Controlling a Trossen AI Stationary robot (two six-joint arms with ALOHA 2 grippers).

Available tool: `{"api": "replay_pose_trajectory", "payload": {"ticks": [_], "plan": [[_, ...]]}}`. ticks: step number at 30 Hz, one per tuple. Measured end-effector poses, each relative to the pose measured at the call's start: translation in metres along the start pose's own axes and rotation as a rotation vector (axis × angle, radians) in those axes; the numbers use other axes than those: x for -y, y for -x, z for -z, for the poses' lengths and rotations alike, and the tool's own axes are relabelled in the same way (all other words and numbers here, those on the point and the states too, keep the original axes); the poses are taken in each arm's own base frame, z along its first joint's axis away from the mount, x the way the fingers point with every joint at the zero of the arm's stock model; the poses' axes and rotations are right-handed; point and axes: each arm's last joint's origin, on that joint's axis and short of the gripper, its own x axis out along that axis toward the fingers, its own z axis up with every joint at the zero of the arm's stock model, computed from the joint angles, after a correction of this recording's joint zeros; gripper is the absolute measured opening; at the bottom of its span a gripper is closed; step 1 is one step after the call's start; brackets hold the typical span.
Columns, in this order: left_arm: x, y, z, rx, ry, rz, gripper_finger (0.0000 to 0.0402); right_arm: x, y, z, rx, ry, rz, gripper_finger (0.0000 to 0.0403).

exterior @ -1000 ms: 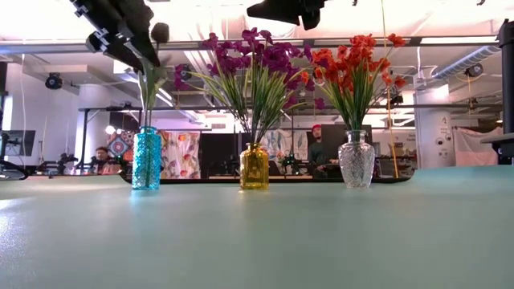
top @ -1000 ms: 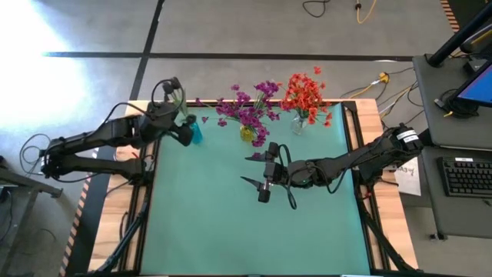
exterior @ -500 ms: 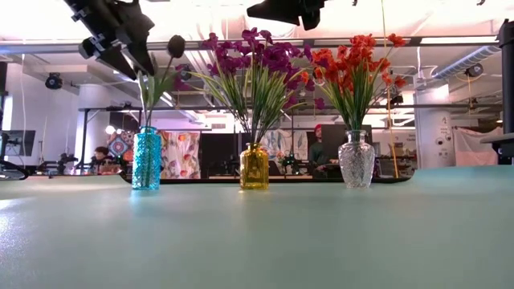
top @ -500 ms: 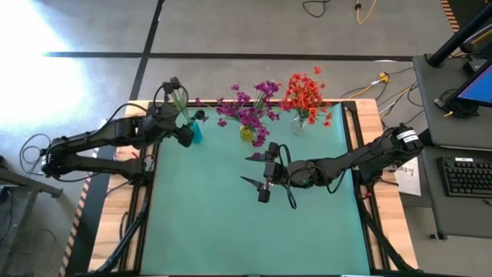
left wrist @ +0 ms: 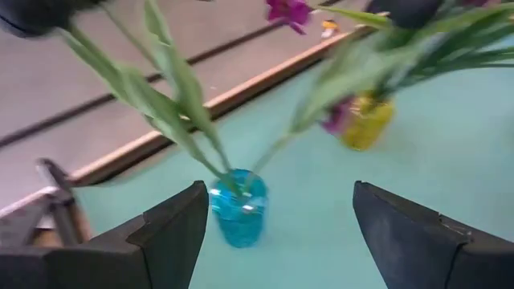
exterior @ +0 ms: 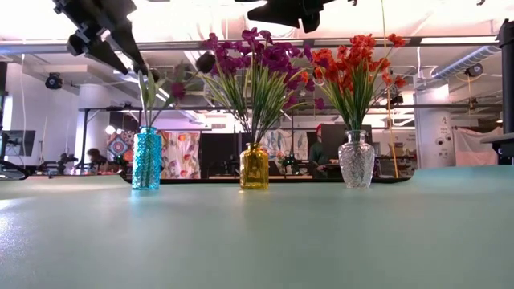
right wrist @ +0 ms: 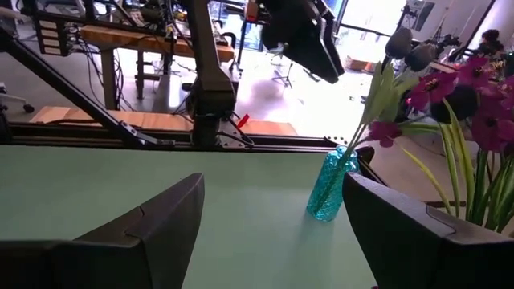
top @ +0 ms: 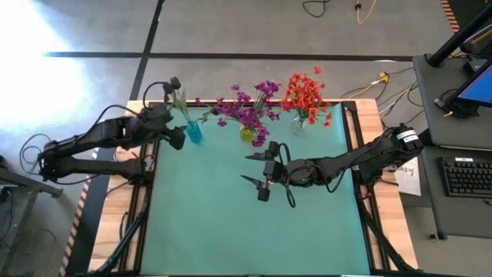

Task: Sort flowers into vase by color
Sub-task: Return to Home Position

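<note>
My left gripper [top: 174, 138] sits in the upper left of the overhead view, just left of the blue vase [top: 194, 132] and clear of it. My wrist camera shows its two fingers spread wide with nothing between them. My right gripper [top: 252, 169] hangs over the middle of the green table mat [top: 231, 231], below the row of vases in that view. Its fingers are also parted wide and hold nothing. The flowers are all in vases along the top edge of the mat. The stems with dark buds [top: 175, 91] stand in the blue vase and lean out toward the upper left. The purple flowers [top: 250, 111] fill the yellow vase [top: 247, 134] at centre. The orange-red flowers [top: 306, 96] fill the transparent vase [top: 298, 123] to its right. In the level view the three vases stand upright in a line, well apart from one another, blue at left, yellow in the middle, clear at right. The purple and orange sprays nearly touch at their tops. No stems lie on the mat.
</note>
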Motion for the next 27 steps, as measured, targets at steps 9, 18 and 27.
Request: {"api": "replay_pose_trajectory", "payload": {"ticks": [9,18,27], "plan": [[0.018,0.013,0.019,0.011,-0.004,0.215,0.0294,-0.001,0.002,0.003,-0.031,0.074,-0.027,0.0288],[0.057,0.042,0.047,0.165,-0.176,0.470,0.0287,0.011,0.025,0.000,-0.032,0.106,-0.029,0.0288],[0.071,0.074,0.089,0.246,-0.414,0.620,0.0285,0.035,0.075,0.002,0.043,0.072,-0.108,0.0288]]}}
